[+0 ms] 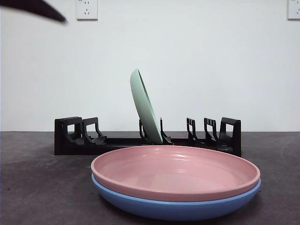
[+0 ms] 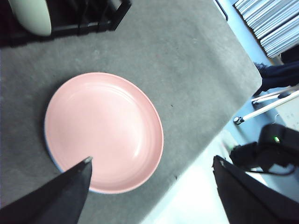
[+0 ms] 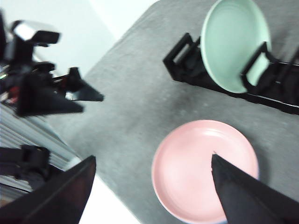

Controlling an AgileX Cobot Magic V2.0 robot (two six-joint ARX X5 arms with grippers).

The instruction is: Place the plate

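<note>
A pink plate (image 1: 176, 171) sits nested inside a blue plate (image 1: 176, 206) on the dark grey table (image 1: 37, 187), at the near side of the front view. Only a thin blue rim shows under the pink one in the left wrist view.

Behind the stack stands a black dish rack (image 1: 70, 136), a low bar with upright dividers. A pale green plate (image 1: 145, 108) stands on edge in a slot near the rack's middle, leaning slightly to one side (its rim rests between two dividers). The other slots hold nothing.

The left gripper (image 2: 154, 186) hovers above the table with its jaws spread wide and nothing between them; one jaw tip lies over the edge of the pink plate in that view, the other beyond the table's edge. The right gripper (image 3: 154, 186) also hangs above the table, jaws wide apart and holding nothing, with one jaw tip over the pink plate. The other arm's gripper shows at the side of the right wrist view, well clear of the plates.

In the front view only a black tip (image 1: 40, 9) shows at a top corner. Two wall sockets (image 1: 87, 9) sit on the white wall behind.
</note>
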